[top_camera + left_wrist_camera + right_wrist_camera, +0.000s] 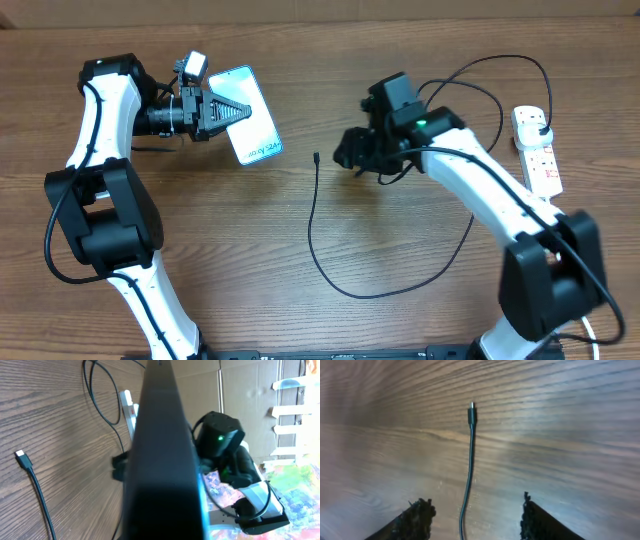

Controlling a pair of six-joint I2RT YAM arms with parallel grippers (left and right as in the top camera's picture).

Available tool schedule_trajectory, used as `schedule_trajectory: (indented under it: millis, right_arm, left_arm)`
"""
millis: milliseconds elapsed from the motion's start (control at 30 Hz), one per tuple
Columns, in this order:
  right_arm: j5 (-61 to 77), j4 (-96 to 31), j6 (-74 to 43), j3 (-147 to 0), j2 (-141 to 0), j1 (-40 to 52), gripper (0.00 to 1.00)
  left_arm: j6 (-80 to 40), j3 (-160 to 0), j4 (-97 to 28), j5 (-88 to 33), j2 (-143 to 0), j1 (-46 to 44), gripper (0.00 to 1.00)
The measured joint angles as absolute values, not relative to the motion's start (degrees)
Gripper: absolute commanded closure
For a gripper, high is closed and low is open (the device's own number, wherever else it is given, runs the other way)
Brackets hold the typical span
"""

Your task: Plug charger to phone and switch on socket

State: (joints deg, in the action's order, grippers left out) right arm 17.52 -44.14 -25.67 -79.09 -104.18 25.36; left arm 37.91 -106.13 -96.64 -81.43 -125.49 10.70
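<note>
My left gripper (222, 112) is shut on the left edge of the phone (252, 128), whose light blue screen faces up at the back left. In the left wrist view the phone (162, 460) shows edge-on as a dark bar that hides the fingers. The charger is a thin black cable (312, 235) whose small plug tip (316, 157) lies on the table between the arms. It loops round to a black plug (537, 127) in the socket (540, 160) at the far right. My right gripper (350, 152) is open just right of the tip, and the cable (469, 460) lies on the table below its fingers (475, 520).
The wooden table (200, 240) carries only these things. The cable tip (21, 455) and the white socket (129, 410) also show in the left wrist view, with the right arm (222, 440) behind the phone. Cardboard stands beyond the table's far side.
</note>
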Motion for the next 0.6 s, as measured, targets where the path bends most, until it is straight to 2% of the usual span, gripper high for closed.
schedule_trajectory:
  millis: [267, 600]
  right_arm:
    - [17.0, -34.6, -27.6, -79.1, -110.2, 29.7, 0.53]
    - [15.9, -29.8, -28.7, -79.1, -114.7, 30.1, 0.65]
  left_arm:
    - [37.9, -106.1, -96.6, -81.4, -125.5, 10.5, 0.96]
    - [37.9, -106.1, -96.6, -81.4, -125.5, 9.8, 0.96]
